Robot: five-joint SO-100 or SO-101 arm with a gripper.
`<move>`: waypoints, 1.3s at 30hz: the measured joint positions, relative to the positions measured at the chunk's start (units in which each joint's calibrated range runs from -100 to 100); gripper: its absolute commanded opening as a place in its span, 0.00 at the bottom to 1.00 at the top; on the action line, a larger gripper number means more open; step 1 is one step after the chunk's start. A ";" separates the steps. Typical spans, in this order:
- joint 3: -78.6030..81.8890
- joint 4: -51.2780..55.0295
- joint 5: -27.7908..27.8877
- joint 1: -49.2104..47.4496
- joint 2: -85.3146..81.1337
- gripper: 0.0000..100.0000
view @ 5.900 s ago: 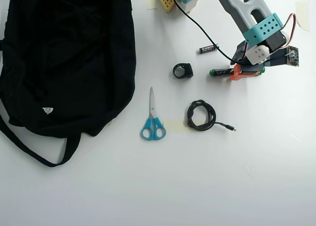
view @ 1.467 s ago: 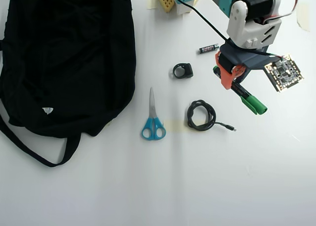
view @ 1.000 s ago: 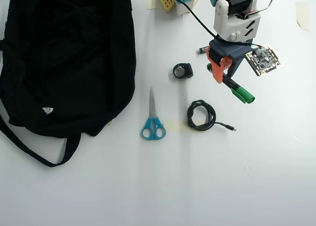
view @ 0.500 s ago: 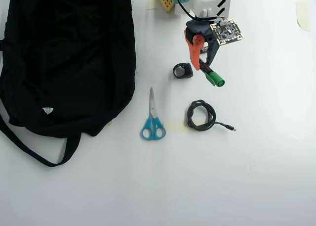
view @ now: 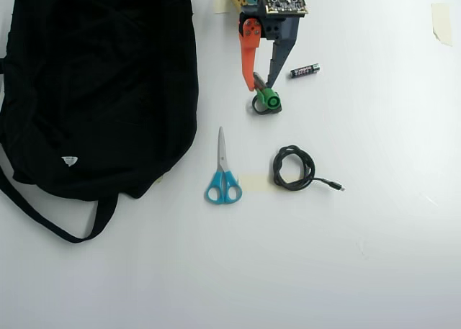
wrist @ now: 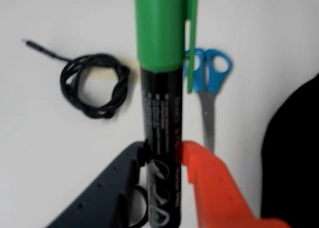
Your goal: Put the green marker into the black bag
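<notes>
Green marker (wrist: 160, 113): pinched at dark barrel between orange finger (wrist: 219, 188) and dark finger (wrist: 107, 193) of gripper (view: 261, 84); green cap (view: 269, 97) foremost, clip to the right in wrist view; near far edge of tabletop in overhead view, roughly mid-width, whether lifted clear of the surface not determinable.
Black bag (view: 101, 77): at far left corner, filling most of left side; strap (view: 50, 224) trailing toward near edge; white label (view: 69, 160) on lower part.
Open white tabletop (view: 346, 271): along near edge and right side; bare strip between gripper and bag.
Blue-handled scissors (view: 222, 178): mid-table, blades toward far edge, nearest item to bag.
Coiled black cable (view: 294, 169): just right of scissors.
Small battery (view: 305, 70): right of gripper, near far edge.
Tape scraps (view: 441, 21): at far right corner.
</notes>
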 measured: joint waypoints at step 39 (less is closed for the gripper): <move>7.31 -15.80 -0.34 48.71 -0.42 0.02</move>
